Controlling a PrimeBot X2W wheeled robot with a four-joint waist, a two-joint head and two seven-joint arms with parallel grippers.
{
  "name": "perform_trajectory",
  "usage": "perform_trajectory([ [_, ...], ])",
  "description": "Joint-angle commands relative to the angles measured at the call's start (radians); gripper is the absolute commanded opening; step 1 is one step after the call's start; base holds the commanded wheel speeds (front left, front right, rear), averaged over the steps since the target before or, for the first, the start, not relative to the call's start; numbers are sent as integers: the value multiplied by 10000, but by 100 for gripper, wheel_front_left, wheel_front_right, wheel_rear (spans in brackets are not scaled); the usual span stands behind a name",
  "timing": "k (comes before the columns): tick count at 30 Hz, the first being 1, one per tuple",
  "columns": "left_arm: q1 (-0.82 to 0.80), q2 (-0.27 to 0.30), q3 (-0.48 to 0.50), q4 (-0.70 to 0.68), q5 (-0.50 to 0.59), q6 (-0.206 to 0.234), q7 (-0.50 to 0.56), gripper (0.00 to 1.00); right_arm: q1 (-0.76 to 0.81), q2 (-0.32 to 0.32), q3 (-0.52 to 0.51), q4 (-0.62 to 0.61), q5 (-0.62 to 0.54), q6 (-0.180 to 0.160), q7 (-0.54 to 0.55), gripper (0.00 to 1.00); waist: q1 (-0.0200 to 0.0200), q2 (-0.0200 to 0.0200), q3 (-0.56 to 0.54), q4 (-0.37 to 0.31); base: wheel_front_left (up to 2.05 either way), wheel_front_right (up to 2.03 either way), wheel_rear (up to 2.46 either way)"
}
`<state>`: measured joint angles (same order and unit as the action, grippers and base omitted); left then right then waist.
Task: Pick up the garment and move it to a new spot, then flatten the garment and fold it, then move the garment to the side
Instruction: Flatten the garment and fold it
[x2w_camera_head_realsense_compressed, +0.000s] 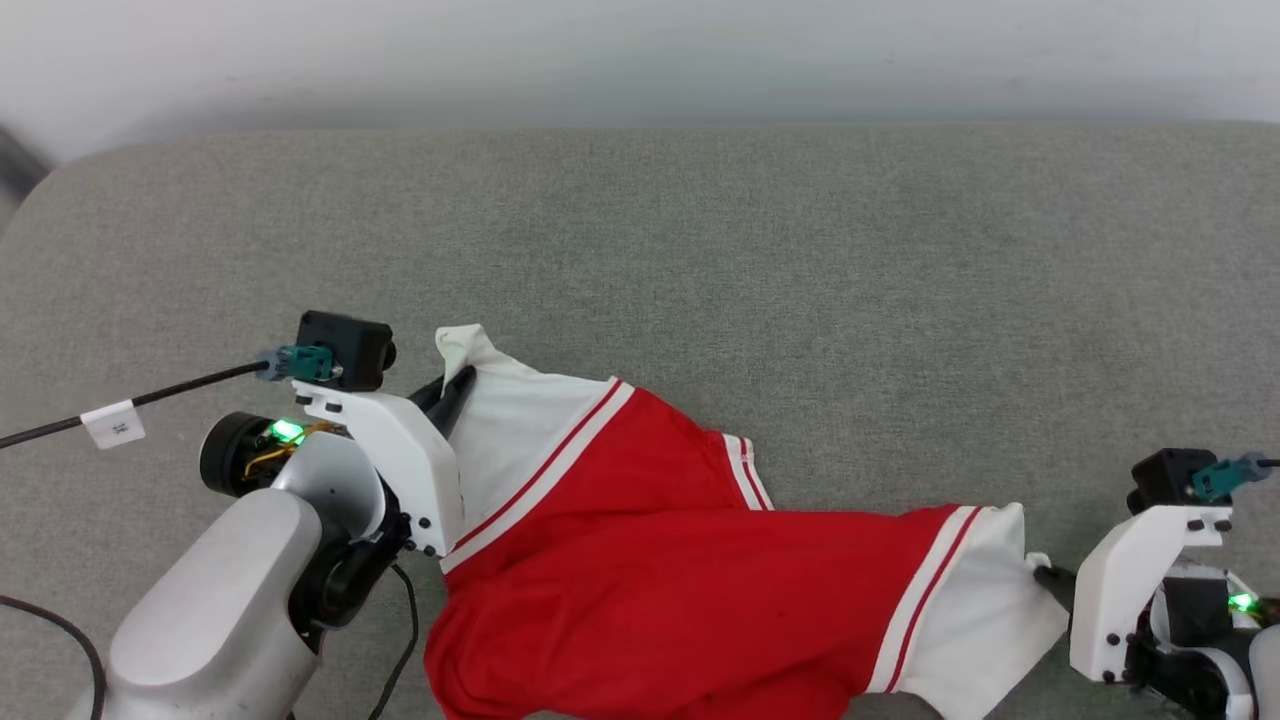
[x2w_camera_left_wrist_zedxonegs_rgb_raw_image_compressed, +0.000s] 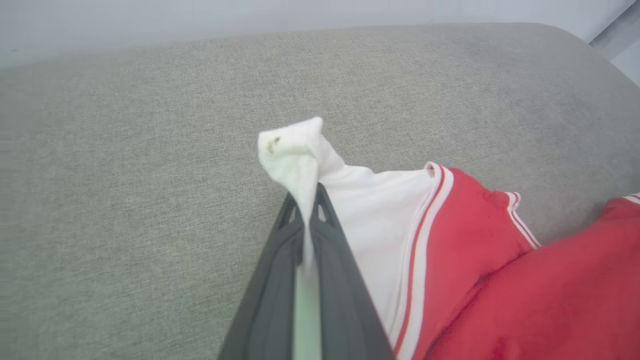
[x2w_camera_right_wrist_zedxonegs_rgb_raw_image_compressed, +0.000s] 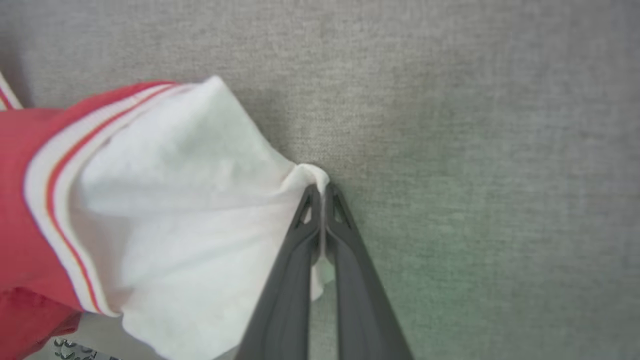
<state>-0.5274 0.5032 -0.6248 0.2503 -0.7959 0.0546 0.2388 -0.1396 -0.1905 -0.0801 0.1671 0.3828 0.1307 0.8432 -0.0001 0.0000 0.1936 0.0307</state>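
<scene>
Garment (x2w_camera_head_realsense_compressed: 640, 590) is lying slack across the grey worktop (x2w_camera_head_realsense_compressed: 700, 250); left end effector (x2w_camera_head_realsense_compressed: 460, 382) and right end effector (x2w_camera_head_realsense_compressed: 1042, 574) are each pinching a white sleeve tip, apparently for spreading it flat.

The garment (x2w_camera_head_realsense_compressed: 640, 560) stretches left to right over the near part of the worktop (x2w_camera_head_realsense_compressed: 700, 250), between the two grippers. The left gripper (x2w_camera_head_realsense_compressed: 455, 392) is at its left end, its fingers (x2w_camera_left_wrist_zedxonegs_rgb_raw_image_compressed: 335, 260) closed on a sleeve corner that sticks out past their tips. The right gripper (x2w_camera_head_realsense_compressed: 1045, 575) is at its right end, its fingers (x2w_camera_right_wrist_zedxonegs_rgb_raw_image_compressed: 295, 265) pinching the other sleeve's edge. Behind the garment the worktop runs on to a wall (x2w_camera_head_realsense_compressed: 640, 50). A cable (x2w_camera_head_realsense_compressed: 150, 400) leads leftward from the left wrist.
</scene>
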Motion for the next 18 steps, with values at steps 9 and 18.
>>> perform_trajectory([
  [9,-631,125,540,90,264,518,-568,0,-1328,-682,-255,-753,-784,-1,-782,0,1,0,-828,-292,0,0,0],
  [18,-2015,-15,1146,1279,248,460,-1250,0,-3492,-1229,-467,227,-1105,-1,-1564,0,1,0,-1209,-428,0,0,0],
])
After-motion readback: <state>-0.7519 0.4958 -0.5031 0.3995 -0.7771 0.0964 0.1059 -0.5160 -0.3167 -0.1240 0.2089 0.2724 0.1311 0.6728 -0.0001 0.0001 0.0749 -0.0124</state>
